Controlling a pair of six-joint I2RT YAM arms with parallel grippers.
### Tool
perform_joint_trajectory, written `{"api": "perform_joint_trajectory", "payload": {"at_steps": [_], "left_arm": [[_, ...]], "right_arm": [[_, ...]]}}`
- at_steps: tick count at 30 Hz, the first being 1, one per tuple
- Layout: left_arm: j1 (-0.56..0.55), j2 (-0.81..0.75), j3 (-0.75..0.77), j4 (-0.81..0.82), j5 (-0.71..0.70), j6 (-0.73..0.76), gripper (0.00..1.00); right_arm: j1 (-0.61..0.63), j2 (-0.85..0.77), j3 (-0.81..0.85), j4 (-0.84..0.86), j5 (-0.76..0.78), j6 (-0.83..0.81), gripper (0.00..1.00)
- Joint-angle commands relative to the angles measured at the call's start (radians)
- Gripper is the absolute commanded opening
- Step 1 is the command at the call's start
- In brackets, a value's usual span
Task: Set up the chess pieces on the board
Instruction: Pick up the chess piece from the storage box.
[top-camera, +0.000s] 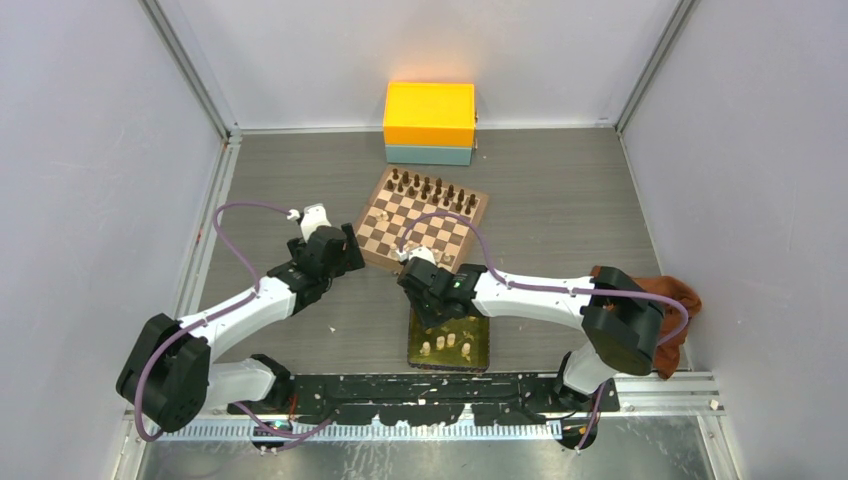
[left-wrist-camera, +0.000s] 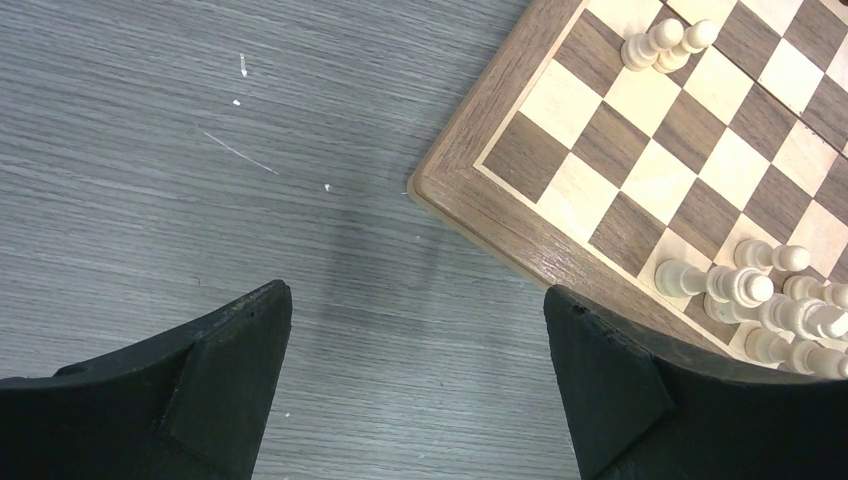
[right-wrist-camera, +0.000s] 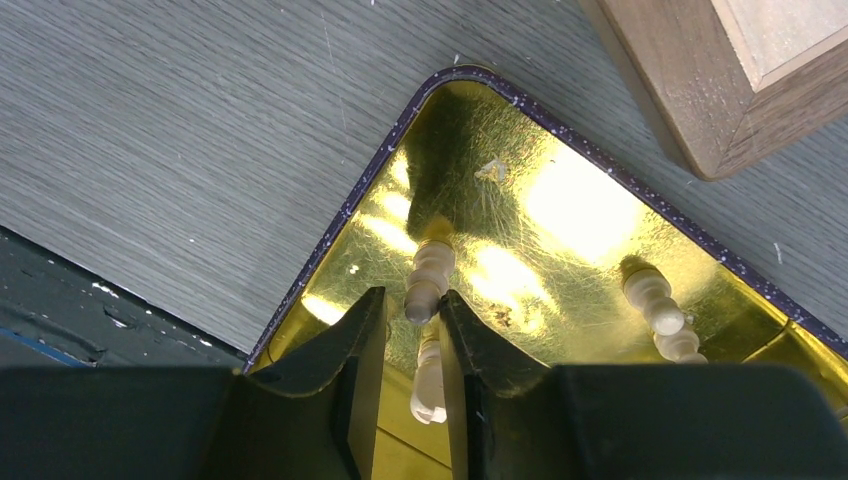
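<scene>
Chess pieces (right-wrist-camera: 428, 272): pale cream. Several sit in the gold tray (right-wrist-camera: 590, 210); others stand on the board (left-wrist-camera: 500, 225) as a pair and a tight cluster near its corner.
Right gripper (right-wrist-camera: 410, 298): low in the tray's corner, with its fingers narrowed on either side of one cream piece. I cannot tell whether they press it.
Left gripper (left-wrist-camera: 415, 293): released and holding nothing, fingers spread wide above the table (left-wrist-camera: 150, 150) just beside the board's corner.
Overhead view only: dark pieces (top-camera: 432, 187) are ranked along the board's far edge. The tray lies just nearer than the board, under the right arm. A yellow box (top-camera: 430, 112) is stacked on a teal box (top-camera: 428, 154) at the back wall. A brown cloth (top-camera: 672, 300) lies by the right arm.
Right wrist view only: the tray's dark speckled rim, its scratched gold floor, and the board's thick corner just beyond.
Surface: grey wood-grain with pale scratches and white flecks.
Room: plain pale walls on three sides.
</scene>
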Motion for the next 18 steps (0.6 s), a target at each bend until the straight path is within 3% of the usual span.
{"api": "perform_joint_trajectory", "payload": {"at_steps": [1,9,18], "left_arm": [[-0.005,-0.026,0.002,0.035,-0.032,-0.003,0.98],[-0.005,-0.023,0.003,0.040,-0.030,-0.005,0.98],[-0.005,-0.023,0.007,0.042,-0.029,-0.006,0.98]], "right_arm": [[0.006,-0.004,0.003,0.031,-0.002,0.021,0.32],[0.006,-0.003,-0.004,0.028,-0.002,0.028,0.29],[0.005,-0.012,-0.003,0.009,0.020,0.025,0.09]]}}
